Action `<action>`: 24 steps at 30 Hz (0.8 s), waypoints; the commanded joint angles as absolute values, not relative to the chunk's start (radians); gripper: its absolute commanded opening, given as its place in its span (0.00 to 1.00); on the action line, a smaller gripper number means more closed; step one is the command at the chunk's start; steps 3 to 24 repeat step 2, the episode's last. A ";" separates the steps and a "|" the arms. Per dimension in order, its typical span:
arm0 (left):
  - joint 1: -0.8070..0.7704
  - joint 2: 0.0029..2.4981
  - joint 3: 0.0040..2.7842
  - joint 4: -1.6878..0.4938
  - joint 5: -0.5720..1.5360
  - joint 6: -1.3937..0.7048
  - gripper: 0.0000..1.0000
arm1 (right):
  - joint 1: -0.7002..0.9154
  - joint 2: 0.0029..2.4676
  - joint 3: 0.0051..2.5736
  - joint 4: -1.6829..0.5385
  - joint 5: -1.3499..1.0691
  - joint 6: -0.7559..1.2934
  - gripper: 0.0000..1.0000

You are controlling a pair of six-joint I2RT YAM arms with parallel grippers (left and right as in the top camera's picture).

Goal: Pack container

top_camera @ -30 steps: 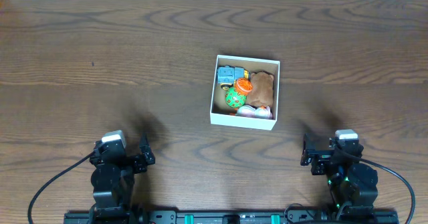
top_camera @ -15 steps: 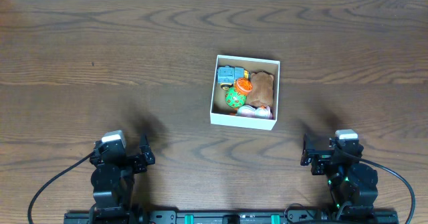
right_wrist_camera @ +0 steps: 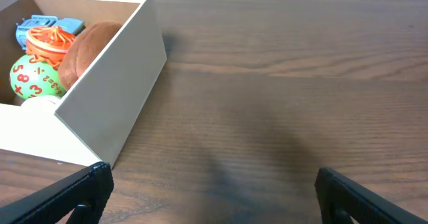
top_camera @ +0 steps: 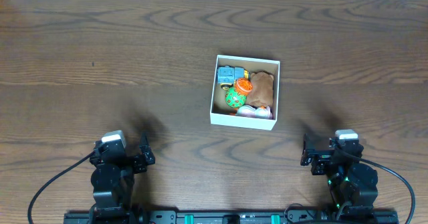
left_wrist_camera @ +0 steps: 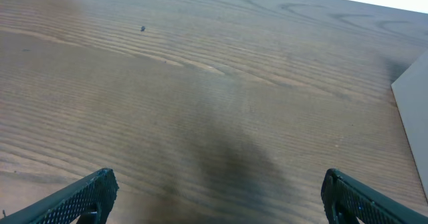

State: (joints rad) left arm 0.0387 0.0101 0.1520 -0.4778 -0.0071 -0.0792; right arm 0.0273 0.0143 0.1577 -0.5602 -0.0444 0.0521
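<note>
The container (top_camera: 243, 120) is a small white-walled box at the middle of the table, holding several toys: a blue one (top_camera: 228, 73), a green and orange ball (top_camera: 235, 95), a brown one (top_camera: 263, 85) and a white and pink one (top_camera: 253, 110). It also shows in the right wrist view (right_wrist_camera: 110, 77) at the left, and its edge shows in the left wrist view (left_wrist_camera: 416, 97). My left gripper (left_wrist_camera: 217, 192) is open and empty near the front edge, left of the box. My right gripper (right_wrist_camera: 212, 192) is open and empty at the front right.
The dark wooden table (top_camera: 100, 57) stretches around the box. Black cables (top_camera: 50, 187) run from both arms' wrists at the front edge.
</note>
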 commanded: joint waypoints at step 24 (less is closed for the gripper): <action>0.043 0.004 0.135 -0.477 -0.008 -0.088 0.98 | 0.020 0.006 0.148 -0.561 -0.033 0.066 0.99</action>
